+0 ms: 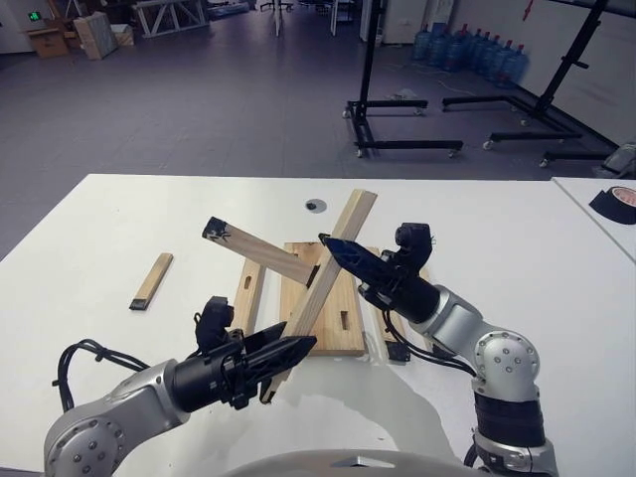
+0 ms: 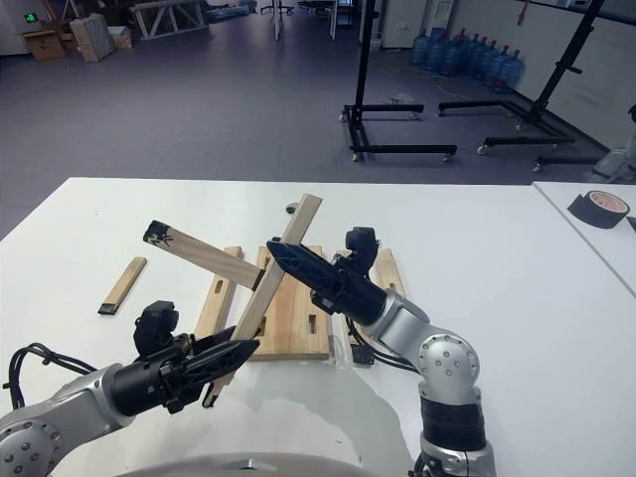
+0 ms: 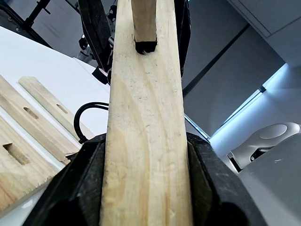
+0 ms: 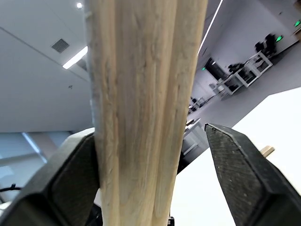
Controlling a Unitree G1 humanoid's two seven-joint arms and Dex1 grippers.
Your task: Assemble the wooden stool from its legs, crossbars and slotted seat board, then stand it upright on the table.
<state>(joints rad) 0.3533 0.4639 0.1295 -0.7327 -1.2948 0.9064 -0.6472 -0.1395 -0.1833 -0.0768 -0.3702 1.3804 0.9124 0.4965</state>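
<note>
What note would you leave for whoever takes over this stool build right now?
Left gripper shut on the leg's lower end; leg tilted up over the board.
Right gripper open around the same leg, higher up.
Crossbar sits in the leg's slot, sticking out to the left.
Board flat on the table; second leg lying at its left; spare crossbar farther left.
Done: one joint. Left: remaining legs, crossbars, board, standing it upright.

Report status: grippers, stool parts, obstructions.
Left gripper shut on leg, low end. Right gripper open around it higher up. Crossbar seated in leg. Seat board flat below.
</note>
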